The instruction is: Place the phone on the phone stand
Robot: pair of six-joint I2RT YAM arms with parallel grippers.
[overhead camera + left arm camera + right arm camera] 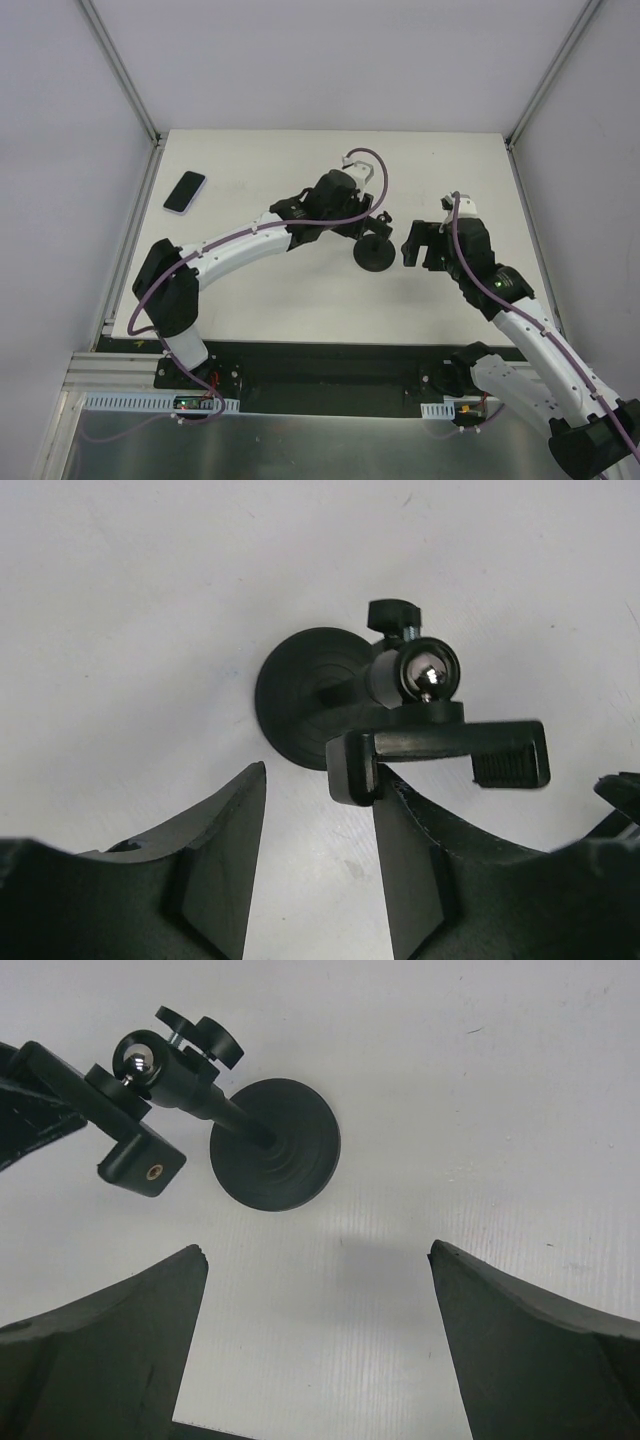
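Note:
The phone lies flat at the far left of the table, away from both arms, and shows in neither wrist view. The phone stand stands mid-table on its round disc base, with its clamp bracket on top. My left gripper is partly open and empty right beside the stand's top. In the left wrist view the left gripper has the bracket's end close to its right fingertip. My right gripper is open and empty just right of the stand. In its own view the right gripper is short of the base.
The white table is enclosed by pale walls with metal rails along its left and right edges. The left gripper's body shows behind the stand's bracket in the right wrist view.

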